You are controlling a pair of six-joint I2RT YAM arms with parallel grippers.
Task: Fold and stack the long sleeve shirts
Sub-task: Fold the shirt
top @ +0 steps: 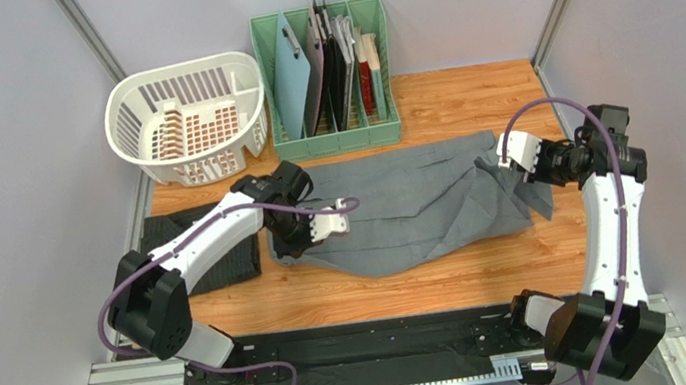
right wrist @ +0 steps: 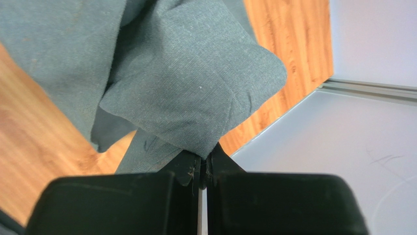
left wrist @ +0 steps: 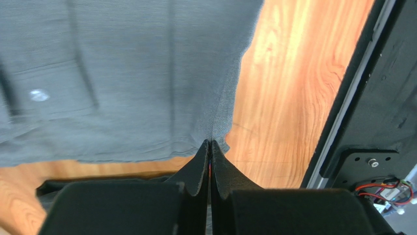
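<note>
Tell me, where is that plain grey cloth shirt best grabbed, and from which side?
By its outer edges, one from each end. The plain grey cloth shirt lies spread sideways on the wooden table, probably too wide and limp for a single grip. The left hand pinches the thin left edge from the left side; the right hand pinches a folded corner at the right end.

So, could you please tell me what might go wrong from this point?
1. The left end effector pinches only the very edge of the grey shirt, so the cloth could slip out on lifting.
2. The right end effector holds a bunched fold, which may leave the fold crooked.
3. The left arm crosses over the dark shirt and might drag it.
</note>
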